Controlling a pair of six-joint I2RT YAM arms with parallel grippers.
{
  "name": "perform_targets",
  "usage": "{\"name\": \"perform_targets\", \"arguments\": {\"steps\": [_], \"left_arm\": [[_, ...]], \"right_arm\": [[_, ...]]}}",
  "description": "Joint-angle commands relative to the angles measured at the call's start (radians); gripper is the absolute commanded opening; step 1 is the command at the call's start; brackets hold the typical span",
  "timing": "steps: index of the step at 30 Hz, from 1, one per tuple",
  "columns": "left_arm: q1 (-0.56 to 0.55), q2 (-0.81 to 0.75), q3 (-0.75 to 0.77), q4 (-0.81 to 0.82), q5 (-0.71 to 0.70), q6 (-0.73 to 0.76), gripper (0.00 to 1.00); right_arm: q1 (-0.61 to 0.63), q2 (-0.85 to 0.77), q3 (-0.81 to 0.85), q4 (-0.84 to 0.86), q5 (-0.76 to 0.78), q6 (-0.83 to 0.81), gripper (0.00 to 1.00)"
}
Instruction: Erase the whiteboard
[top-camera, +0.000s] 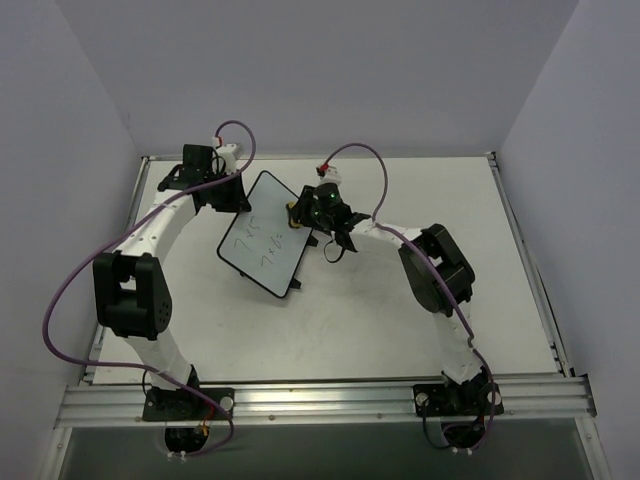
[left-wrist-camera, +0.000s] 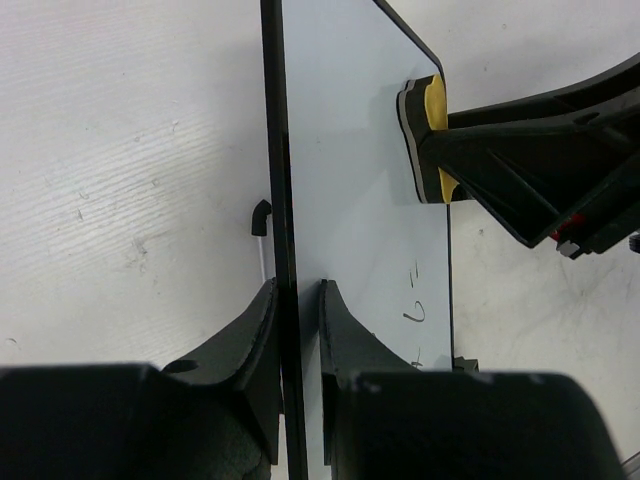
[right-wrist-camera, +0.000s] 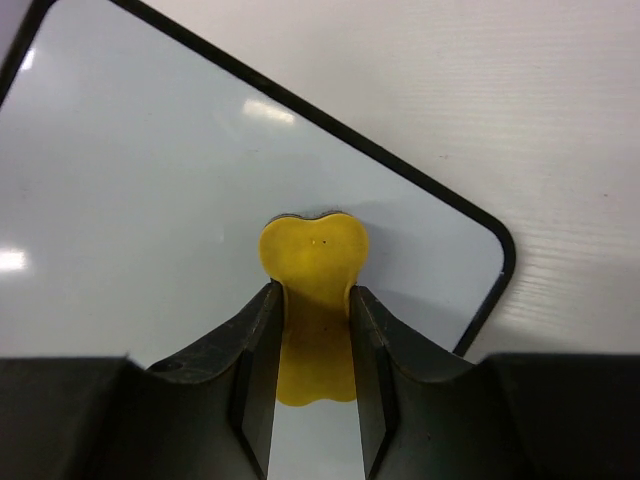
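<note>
Now, left gripper (left-wrist-camera: 297, 300): pinches whiteboard (left-wrist-camera: 350, 180) edge, steadying it.
Right gripper (right-wrist-camera: 312, 295): squeezes eraser (right-wrist-camera: 313, 260) (pad on board) to wipe.

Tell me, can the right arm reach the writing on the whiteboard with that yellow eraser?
Probably yes: the right gripper holds the eraser against the whiteboard, with bare board between it and the writing. The left gripper only clamps another edge.
</note>
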Motion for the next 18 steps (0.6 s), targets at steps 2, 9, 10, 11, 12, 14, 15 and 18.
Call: {"name": "perform_targets", "arguments": {"steps": [2, 9, 10, 11, 12, 14, 15, 18], "left_arm": [[-0.06, 0.003, -0.032, -0.029, 0.018, 0.049, 0.02], [-0.06, 0.007, -0.032, -0.026, 0.012, 0.048, 0.02], [-0.06, 0.005, -0.033, -0.024, 0.01, 0.048, 0.02], [-0.061, 0.005, -0.033, -0.024, 0.01, 0.049, 0.02], [-0.061, 0.004, -0.035, -0.024, 0.007, 0.048, 0.02], [-0.061, 0.005, -0.036, -0.023, 0.009, 0.045, 0.02], [-0.063, 0.007, -0.035, -0.023, 0.004, 0.042, 0.02], [-0.069, 0.005, -0.047, -0.007, -0.008, 0.031, 0.02]], "right_arm": [[0.0, 0.027, -0.087, -0.069, -0.022, 0.0, 0.1], [-0.014, 0.007, -0.128, -0.05, -0.022, 0.004, 0.1], [-0.015, 0.005, -0.131, -0.049, -0.022, 0.004, 0.1], [-0.017, 0.004, -0.133, -0.047, -0.022, 0.004, 0.1], [-0.015, 0.002, -0.133, -0.047, -0.026, 0.004, 0.1], [-0.012, -0.007, -0.139, -0.041, -0.028, 0.004, 0.09], [-0.006, -0.011, -0.142, -0.036, -0.027, 0.005, 0.09], [0.031, -0.038, -0.142, -0.042, -0.001, -0.004, 0.09]]}}
